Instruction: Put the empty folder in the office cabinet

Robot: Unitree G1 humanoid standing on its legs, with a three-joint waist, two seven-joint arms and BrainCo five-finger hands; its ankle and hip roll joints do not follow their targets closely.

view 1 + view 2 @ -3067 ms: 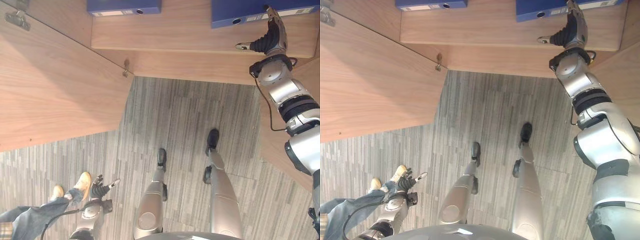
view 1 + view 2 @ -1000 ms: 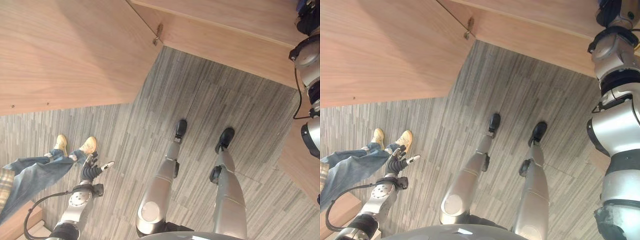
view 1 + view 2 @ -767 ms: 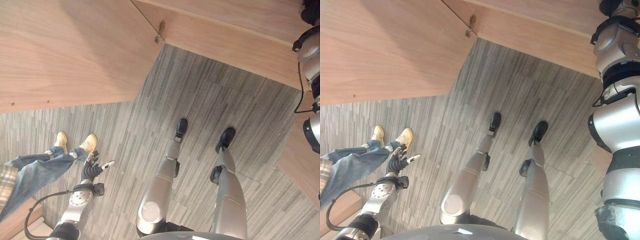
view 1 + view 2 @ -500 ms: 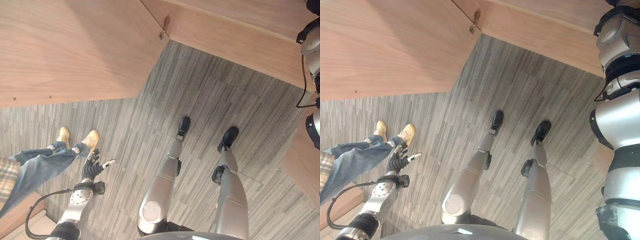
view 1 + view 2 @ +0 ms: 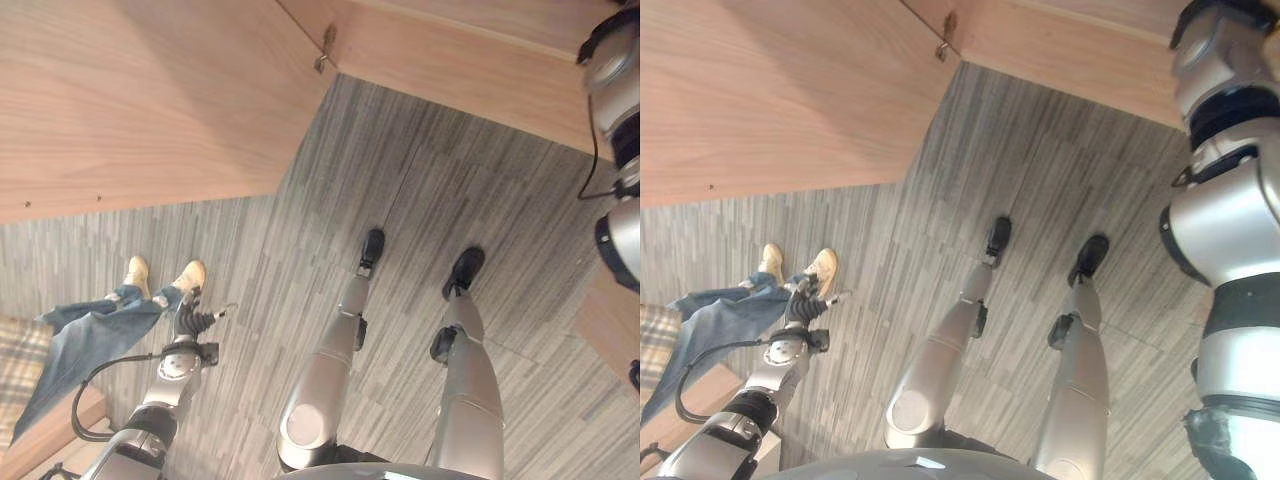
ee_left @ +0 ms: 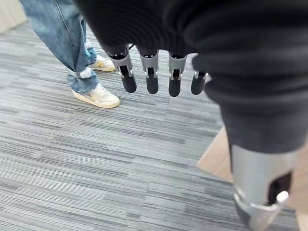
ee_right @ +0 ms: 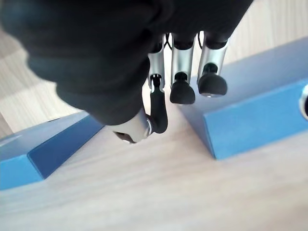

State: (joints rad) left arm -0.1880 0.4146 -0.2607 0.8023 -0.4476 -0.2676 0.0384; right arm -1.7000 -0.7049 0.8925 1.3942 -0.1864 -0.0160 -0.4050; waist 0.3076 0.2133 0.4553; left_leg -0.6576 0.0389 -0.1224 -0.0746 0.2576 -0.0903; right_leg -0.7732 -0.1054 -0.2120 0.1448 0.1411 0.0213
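1. Over the pale wooden cabinet shelf [image 7: 159,192] in the right wrist view, the right hand [image 7: 144,72] hangs with its fingers [image 7: 182,86] relaxed and holding nothing — two blue folders lie on the shelf, one blue folder [image 7: 255,115] just beside the fingertips, a second blue folder [image 7: 43,154] well apart to the other side.
2. No writing can be read on either folder; which one is the empty one cannot be told.
3. Low at the robot's left, the left hand [image 6: 159,62] hangs above the grey striped carpet floor [image 6: 96,159], fingers straight and empty.
4. Near that hand stands a person in blue jeans [image 6: 62,38] and tan shoes [image 6: 96,96].
5. Head views show the open light-wood cabinet door [image 5: 150,100].
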